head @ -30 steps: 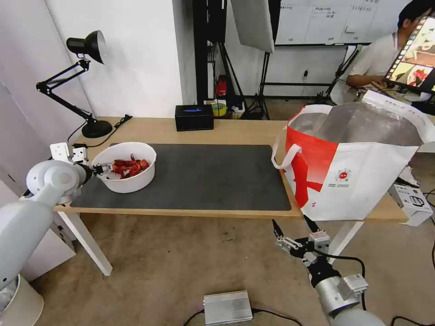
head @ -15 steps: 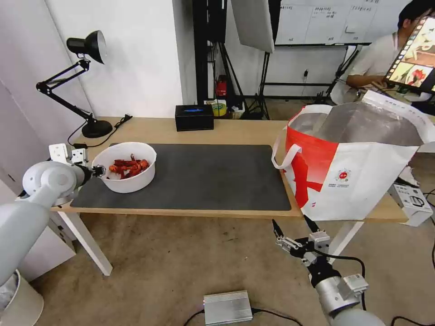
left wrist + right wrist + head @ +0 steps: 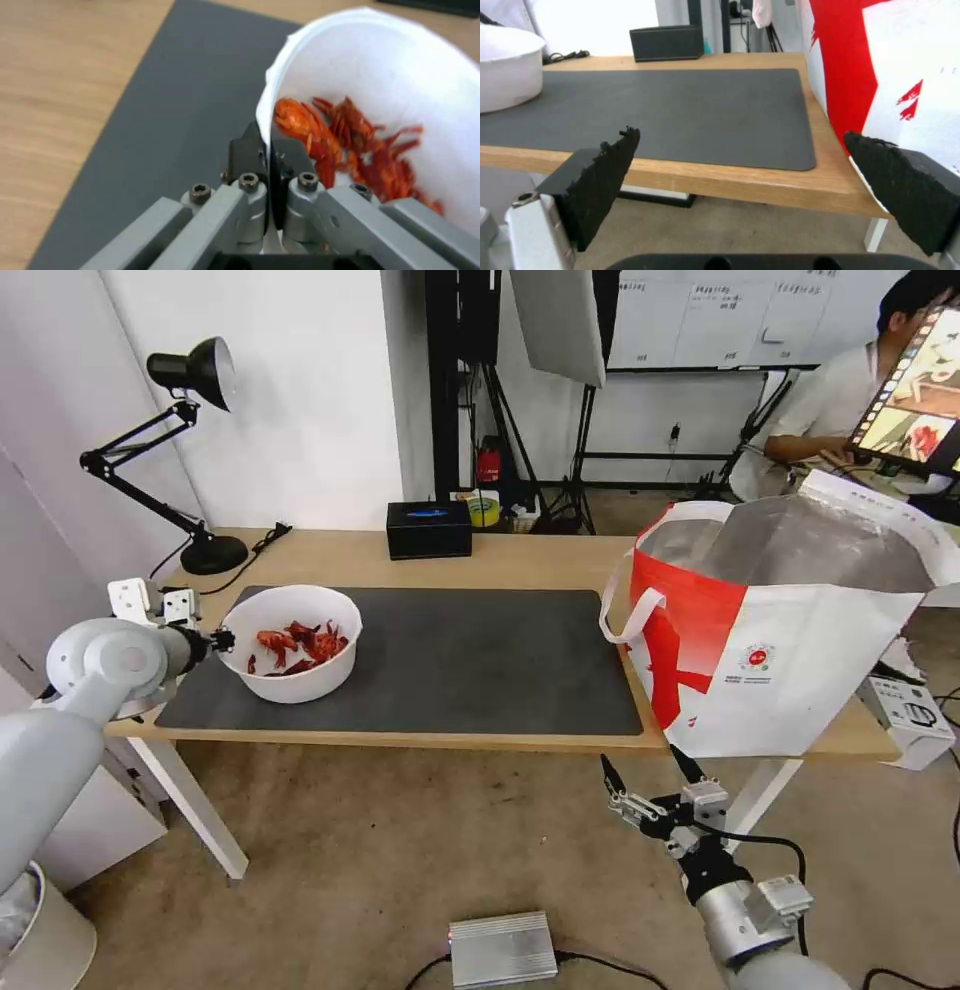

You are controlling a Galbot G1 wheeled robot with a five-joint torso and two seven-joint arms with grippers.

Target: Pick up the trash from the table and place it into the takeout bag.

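One bowl (image 3: pixel 291 655) rim between left hand (image 3: pixel 222 641) fingers, above mat (image 3: pixel 480 660).

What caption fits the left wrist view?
Left gripper pinches the rim of the bowl of shells above the mat.

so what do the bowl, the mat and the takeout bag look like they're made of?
Bowl: thin white plastic or foam, matte; its rim bends where the left claw pinches it.
Mat: dark grey, matte, flat; probably felt or rubbery sheet, cannot tell which.
Takeout bag: white-and-red woven or coated fabric outside, silver foil lining that reflects light inside.
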